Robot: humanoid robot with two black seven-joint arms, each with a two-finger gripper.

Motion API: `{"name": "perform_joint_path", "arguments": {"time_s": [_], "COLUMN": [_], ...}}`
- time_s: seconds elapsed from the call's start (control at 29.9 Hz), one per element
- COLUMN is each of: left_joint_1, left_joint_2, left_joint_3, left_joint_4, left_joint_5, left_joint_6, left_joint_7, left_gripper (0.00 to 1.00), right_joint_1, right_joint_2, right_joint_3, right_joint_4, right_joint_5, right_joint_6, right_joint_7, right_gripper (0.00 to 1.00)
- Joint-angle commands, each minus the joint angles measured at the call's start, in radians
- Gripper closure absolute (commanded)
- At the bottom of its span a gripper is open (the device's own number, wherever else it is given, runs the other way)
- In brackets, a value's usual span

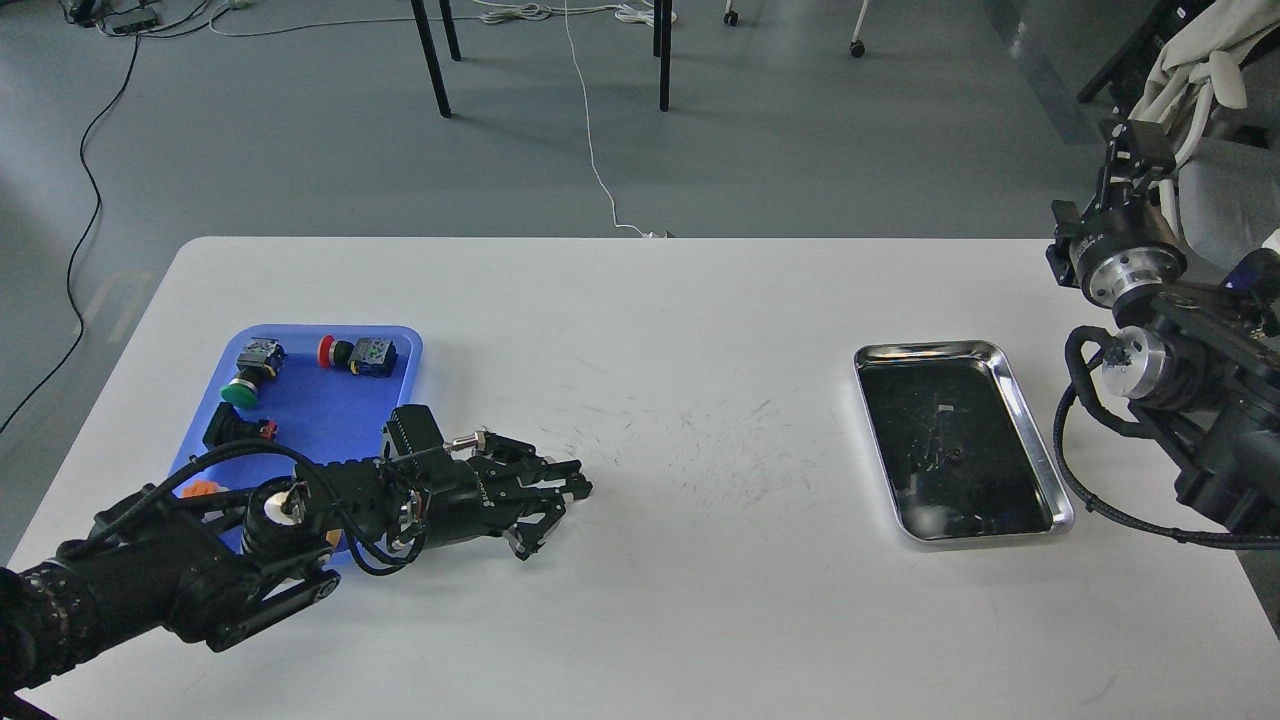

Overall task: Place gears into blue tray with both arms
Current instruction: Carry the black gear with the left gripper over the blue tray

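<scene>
Push-button switches (358,354) inside blue tray (400,345), beside left arm.

Left arm (150,585) cut off at the frame's lower-left corner, right arm (1190,400) cut by the right edge — its gripper's state unreadable, blue tray (330,405) near corner hidden behind the left arm

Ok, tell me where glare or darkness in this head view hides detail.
Head view: even, soft light, sharp throughout. The silver tray has a bright rim and a dark mirror-like inside, so a small speck there is hard to identify. The left tool is black against its own shadow, so whether it holds a gear cannot be told. The blue tray reads clearly.
</scene>
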Motion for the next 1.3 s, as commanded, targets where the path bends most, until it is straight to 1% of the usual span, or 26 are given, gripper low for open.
{"name": "perform_joint_path", "arguments": {"time_s": [0.0, 0.2, 0.43, 0.77, 0.9, 1.04, 1.27], "left_joint_1": [0.002, 0.002, 0.0, -0.061, -0.086, -0.106, -0.113], "left_joint_2": [0.02, 0.03, 0.09, 0.24, 0.288, 0.339, 0.376], "left_joint_3": [0.0, 0.0, -0.01, -0.033, -0.065, -0.063, -0.065], "left_joint_4": [-0.007, -0.012, -0.041, -0.113, -0.156, -0.156, -0.123], "left_joint_5": [0.001, 0.001, 0.0, -0.01, -0.019, -0.025, -0.027], "left_joint_6": [-0.001, -0.001, -0.002, -0.004, -0.02, -0.025, -0.025], "left_joint_7": [0.001, 0.001, 0.001, 0.001, 0.001, 0.001, 0.001], "left_gripper": [0.88, 0.9, 0.9, 0.9, 0.91, 0.91, 0.91], "right_joint_1": [0.003, 0.003, 0.003, 0.001, 0.004, 0.006, 0.009], "right_joint_2": [0.001, 0.001, 0.001, 0.012, 0.012, 0.015, 0.017], "right_joint_3": [-0.01, -0.011, -0.011, -0.013, -0.013, -0.013, -0.015], "right_joint_4": [0.0, 0.0, 0.0, -0.002, -0.002, -0.002, 0.003], "right_joint_5": [0.0, 0.0, 0.0, -0.002, -0.002, -0.002, -0.002], "right_joint_6": [0.0, 0.0, 0.0, 0.0, 0.0, 0.002, 0.0], "right_joint_7": [-0.001, -0.001, 0.0, 0.0, -0.001, -0.001, -0.001], "right_gripper": [0.03, 0.03, 0.03, 0.03, 0.03, 0.03, 0.03]}}
